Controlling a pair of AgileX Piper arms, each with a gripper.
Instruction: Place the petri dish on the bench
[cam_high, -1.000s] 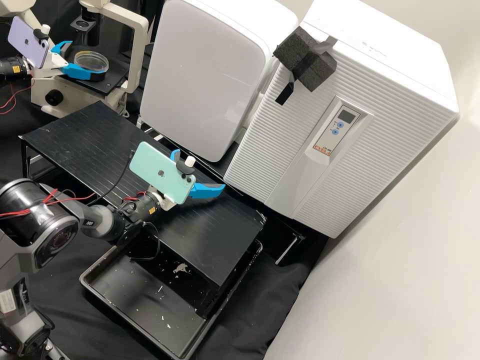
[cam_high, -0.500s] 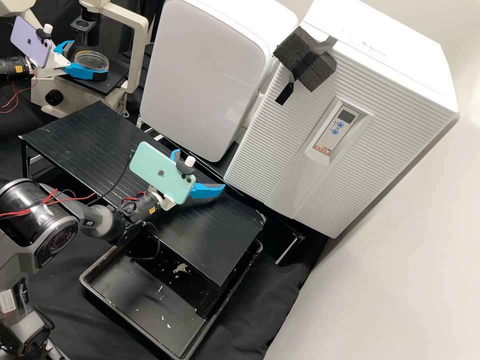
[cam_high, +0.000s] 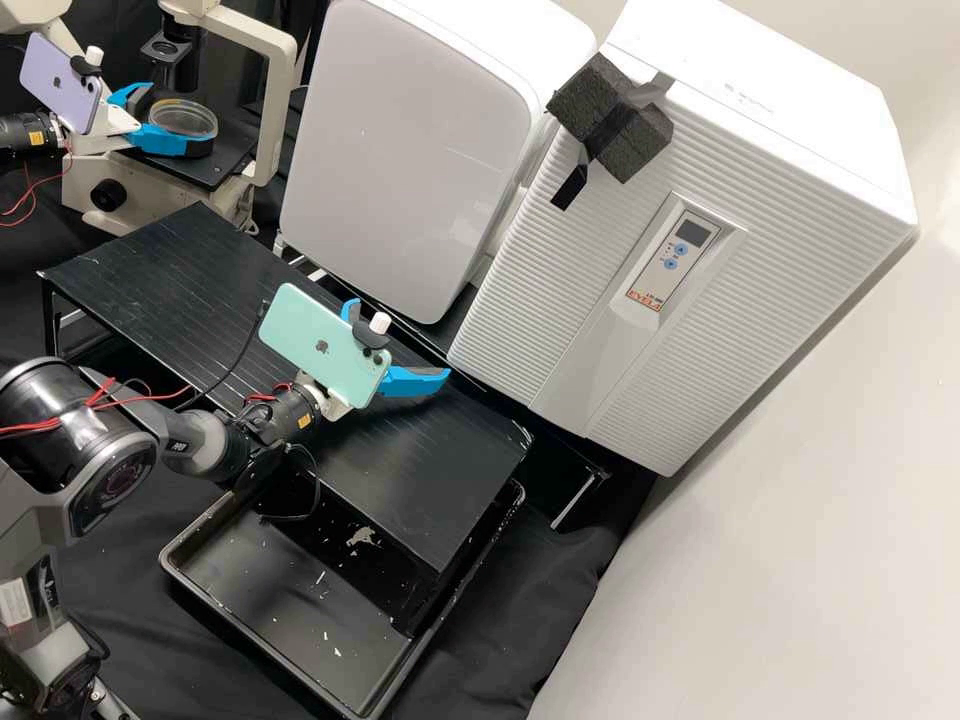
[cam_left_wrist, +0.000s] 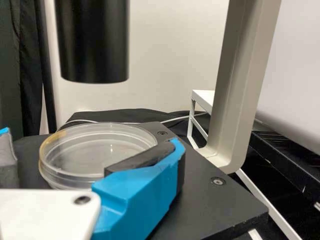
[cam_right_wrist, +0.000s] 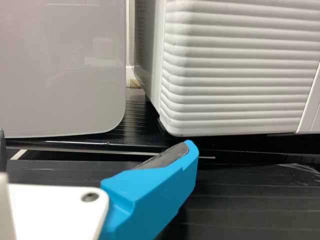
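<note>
Item one: petri dish (cam_left_wrist: 97, 150), clear, round, lying level on the black stage (cam_left_wrist: 220, 200) of my microscope (cam_high: 283, 110), set in from the stage's screw-marked corner, beneath a dark barrel (cam_left_wrist: 92, 40). Item two: left gripper (cam_left_wrist: 92, 142), its fingers spread on either side of the dish. A gap shows between one finger and the wall; the other lies close alongside, and whether it touches I cannot tell. I enter it as unclenched, nothing grasped. Item three: black raised bench (cam_high: 440, 480), which I take for the destination, near the microscope and above the rim of a black tray (cam_high: 270, 620). Item four: right gripper (cam_high: 399, 341), over that bench near the long edge facing the white cabinet (cam_high: 560, 320), fingers parted, holding nothing. Progress, by my reckoning: left gripper positioned at the dish, early in the job. Outstanding: close on the wall, lift off the stage, carry across, lower within the bench's edges, release. Caution noted: smooth plastic may slip or tilt if pinched off-centre.
</note>
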